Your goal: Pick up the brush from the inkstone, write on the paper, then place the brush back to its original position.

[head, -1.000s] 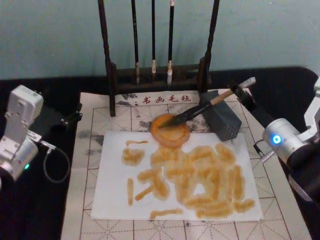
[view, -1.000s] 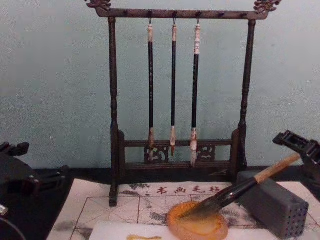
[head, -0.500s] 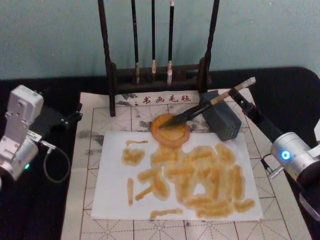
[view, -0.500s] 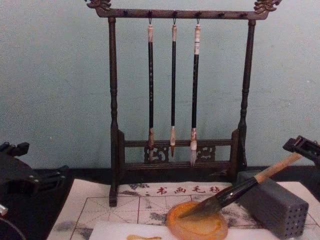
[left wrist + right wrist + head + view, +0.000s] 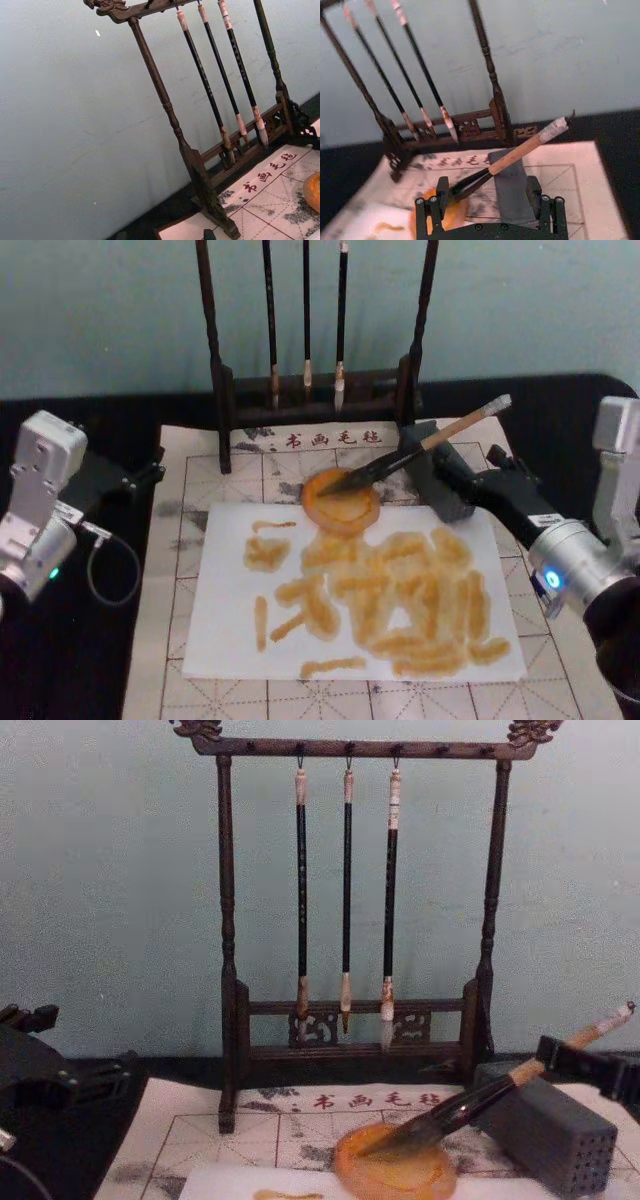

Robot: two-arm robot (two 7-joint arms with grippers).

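The brush (image 5: 400,458) lies slanted, its dark tip in the orange inkstone (image 5: 342,510) and its tan handle propped on the grey block (image 5: 512,187). The white end cap points to the far right. The white paper (image 5: 225,625) in front of the inkstone carries several orange strokes. My right gripper (image 5: 448,478) hovers open over the grey block, just on my side of the handle and off it. In the right wrist view its fingers (image 5: 442,192) stand wide apart, with the brush (image 5: 520,152) lying beyond them. The left arm (image 5: 40,500) is parked at the table's left.
A dark wooden rack (image 5: 350,1020) with three thin hanging brushes stands at the back of the grid mat (image 5: 190,480). The grey block (image 5: 555,1130) sits right of the inkstone (image 5: 395,1175). Black cloth covers the table on both sides, with a loose cable (image 5: 105,565) on the left.
My right gripper has moved inward, over the grey block. The brush stays propped as before. The left arm has not moved.
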